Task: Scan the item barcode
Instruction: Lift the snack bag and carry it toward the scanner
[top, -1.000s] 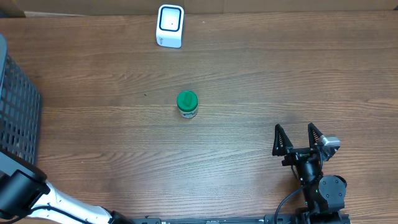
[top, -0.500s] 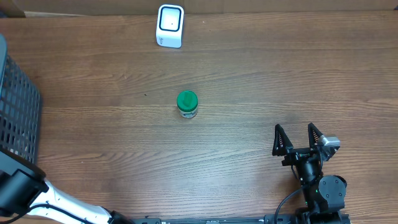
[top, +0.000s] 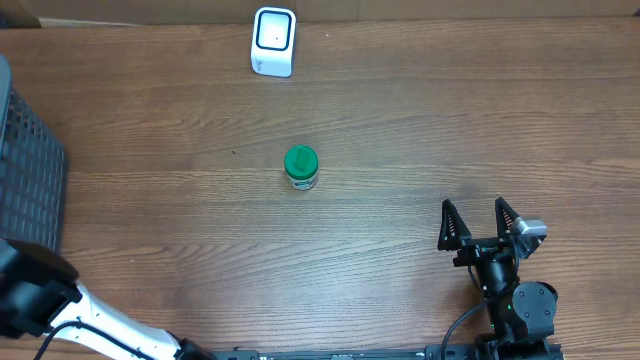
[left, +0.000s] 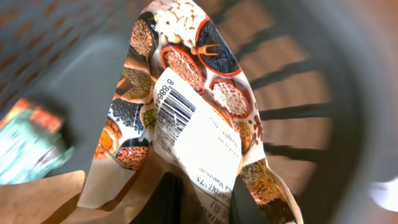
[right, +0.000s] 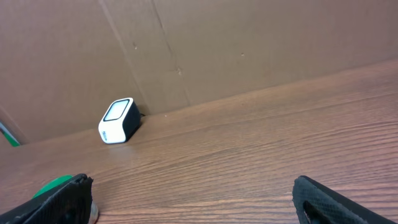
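**Item 1. Left tool** (left: 205, 198). Its jaws were partly apart a second ago and are now drawn together. They are clamped on the lower edge of the pouch, one dark finger on each side of it. The left arm (top: 38, 300) has risen well up at the basket's near corner. This is judged to mean the pick is made, and lifting out is under way and presenting is still to be done.

**Item 2. Pouch** (left: 186, 74). This is the task's thing. It is held inside the basket, tilted, with its free end pointing away from the tool. It is a flat, flexible pack printed with bowls and scoops of beans and grains. It is creased and likely to flop when carried.

**Item 3. Barcode label** (left: 196, 134). A white sticker is set aslant across the printed face. The bars are at its upper left and small print runs below, and it faces the wrist camera.

**Item 4. Basket** (left: 305, 93). A dark slatted wall is seen behind the pouch. A blurred teal and orange packet (left: 31, 143) lies beside it, possibly a second item.

**Item 5. Right tool** (top: 482, 225). It is parked at the near right of the worktop (top: 450, 120) with its jaws wide apart and nothing held. It is unmoved.

**Item 6. Green-lidded jar** (top: 301, 167). It stands upright at mid-worktop, untouched.

**Item 7. Scanner** (top: 273, 41). A white unit sits at the far edge, well apart from the basket. The label must be carried to it and turned towards its window.
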